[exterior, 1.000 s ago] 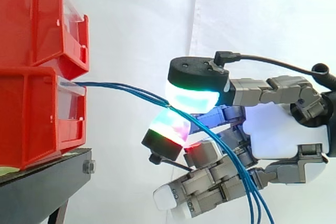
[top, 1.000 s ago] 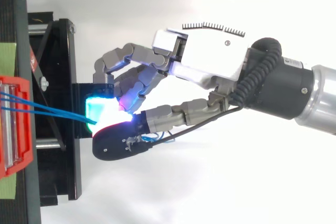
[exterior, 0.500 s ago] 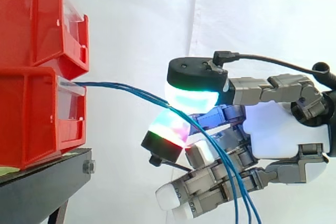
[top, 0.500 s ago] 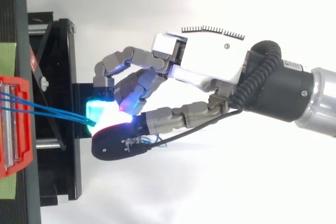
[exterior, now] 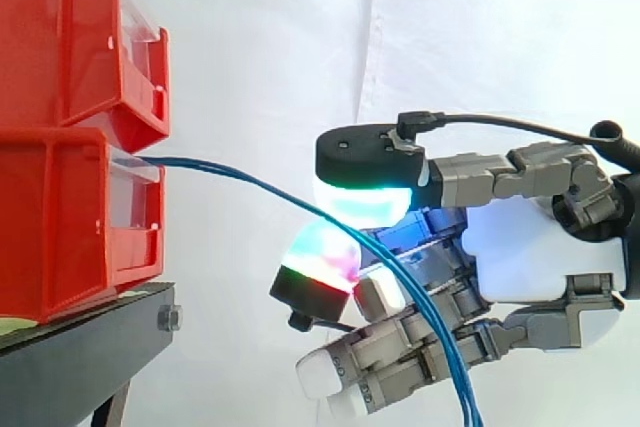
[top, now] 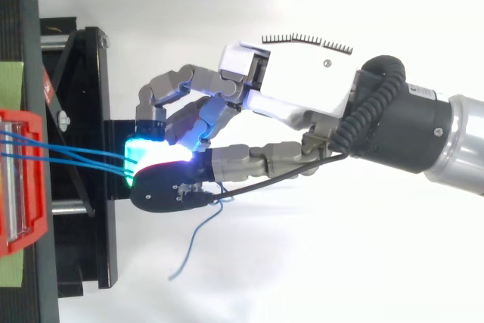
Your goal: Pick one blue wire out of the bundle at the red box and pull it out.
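Thin blue wires [exterior: 230,175] leave the lower red box [exterior: 60,217] and sag rightward to my hand [exterior: 530,247]. There they pass between the green-glowing thumb pad [exterior: 365,202] and a red-and-green finger pad [exterior: 320,262], which pinch them, then run on down past the curled lower fingers. From above, the wires [top: 76,156] stretch from the red box [top: 19,179] to the glowing pads, with the hand [top: 302,88] to their right. A loose blue wire end [top: 193,243] dangles below the thumb.
A second red bin [exterior: 70,37] is stacked on the lower one. Both rest on a black stand [exterior: 80,357], whose frame [top: 83,111] lies under the fingertips from above. A white curtain hangs behind.
The thumb pad has dropped a little onto the wires. The spread strands have drawn into one line in the side view. A loose blue end has swung out below the thumb from above.
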Robot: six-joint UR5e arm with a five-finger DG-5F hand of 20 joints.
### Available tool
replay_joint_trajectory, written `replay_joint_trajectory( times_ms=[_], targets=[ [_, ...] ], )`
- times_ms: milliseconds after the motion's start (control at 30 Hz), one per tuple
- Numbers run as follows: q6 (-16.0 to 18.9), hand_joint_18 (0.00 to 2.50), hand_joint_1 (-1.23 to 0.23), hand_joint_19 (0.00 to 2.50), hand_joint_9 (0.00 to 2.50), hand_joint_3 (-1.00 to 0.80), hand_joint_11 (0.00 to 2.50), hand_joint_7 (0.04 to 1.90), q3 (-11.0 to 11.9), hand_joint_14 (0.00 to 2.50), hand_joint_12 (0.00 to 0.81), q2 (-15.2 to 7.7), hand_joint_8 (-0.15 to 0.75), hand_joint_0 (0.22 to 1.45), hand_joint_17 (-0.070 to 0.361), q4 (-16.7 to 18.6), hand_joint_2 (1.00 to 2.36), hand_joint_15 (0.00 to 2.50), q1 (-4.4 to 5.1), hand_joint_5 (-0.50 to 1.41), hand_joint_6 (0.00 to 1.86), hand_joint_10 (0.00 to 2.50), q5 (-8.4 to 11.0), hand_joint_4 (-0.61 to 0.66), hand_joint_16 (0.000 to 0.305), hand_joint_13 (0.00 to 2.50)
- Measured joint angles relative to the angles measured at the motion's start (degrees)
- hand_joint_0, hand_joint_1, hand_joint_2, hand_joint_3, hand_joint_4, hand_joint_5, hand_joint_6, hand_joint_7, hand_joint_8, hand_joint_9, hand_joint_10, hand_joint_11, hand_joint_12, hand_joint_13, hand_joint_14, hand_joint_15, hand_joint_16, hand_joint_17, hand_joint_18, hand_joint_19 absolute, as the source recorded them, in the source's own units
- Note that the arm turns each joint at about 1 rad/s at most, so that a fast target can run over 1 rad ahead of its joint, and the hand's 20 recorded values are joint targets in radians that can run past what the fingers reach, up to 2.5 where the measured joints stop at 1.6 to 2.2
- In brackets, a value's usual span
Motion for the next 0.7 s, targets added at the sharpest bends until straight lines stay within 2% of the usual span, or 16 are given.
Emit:
replay_joint_trajectory(
  times_ms=[200,233,700],
  targets=[
    [0.0,0.60,-0.67,0.43,1.15,0.00,0.80,1.13,0.0,0.01,0.463,0.0,0.344,0.53,0.175,0.0,1.08,0.33,0.00,-0.11,0.75,0.02,-0.02,0.24,0.078,0.71],
    [0.0,0.60,-0.66,0.44,1.14,0.01,0.79,1.13,0.0,0.01,0.462,0.0,0.341,0.54,0.174,0.0,1.01,0.33,0.00,-0.11,0.74,0.02,-0.02,0.24,0.077,0.70],
    [-0.1,0.53,-0.67,0.47,1.11,-0.15,0.84,1.16,0.0,0.01,0.430,0.0,0.323,0.53,0.156,0.1,1.01,0.34,0.00,-0.12,0.74,0.02,-0.09,0.22,0.070,0.67]
  ],
)
